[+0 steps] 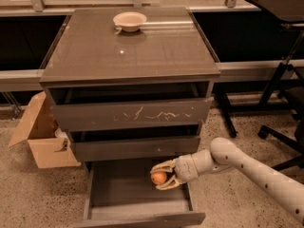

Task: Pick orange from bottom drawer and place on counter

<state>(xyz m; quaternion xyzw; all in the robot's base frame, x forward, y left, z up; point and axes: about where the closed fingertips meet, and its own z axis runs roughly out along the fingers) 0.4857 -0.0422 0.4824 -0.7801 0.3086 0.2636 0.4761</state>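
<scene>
The bottom drawer of the grey-brown cabinet is pulled open, showing its flat grey floor. My gripper reaches in from the right over the drawer's right half, just below the middle drawer front. It is shut on the small orange, which sits between the cream fingers, well above the drawer floor. The counter is the glossy top of the cabinet.
A cream bowl stands at the back of the counter. An open cardboard box lies on the floor left of the cabinet. A black desk and chair base stand to the right. The top drawer has white scratches.
</scene>
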